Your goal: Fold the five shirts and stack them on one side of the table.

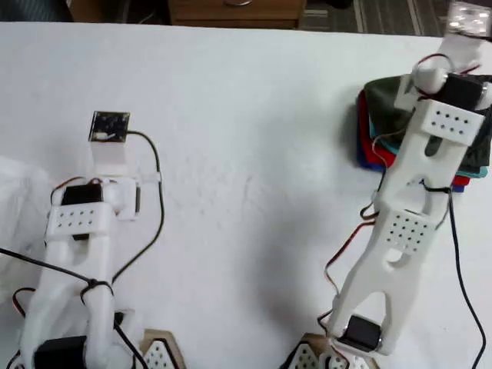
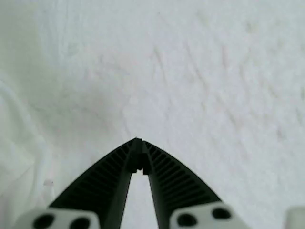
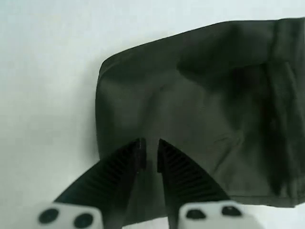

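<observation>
A stack of folded shirts (image 1: 373, 127) lies at the table's right edge, showing red, teal and blue layers under a dark green shirt (image 3: 200, 109) on top. My right arm (image 1: 442, 119) reaches over this stack. Its gripper (image 3: 148, 145) hovers over the dark green shirt near one folded corner, with the fingers a narrow gap apart and nothing between them. My left arm (image 1: 81, 219) stands over the bare white table at the left. The left gripper (image 2: 138, 143) is shut, tips touching, with nothing in it.
Crumpled white plastic (image 1: 14, 192) lies at the table's left edge, also seen beside the left gripper (image 2: 19, 152). The white table surface (image 1: 254, 138) spreads between the two arms. A wooden cabinet (image 1: 234, 11) stands beyond the far edge.
</observation>
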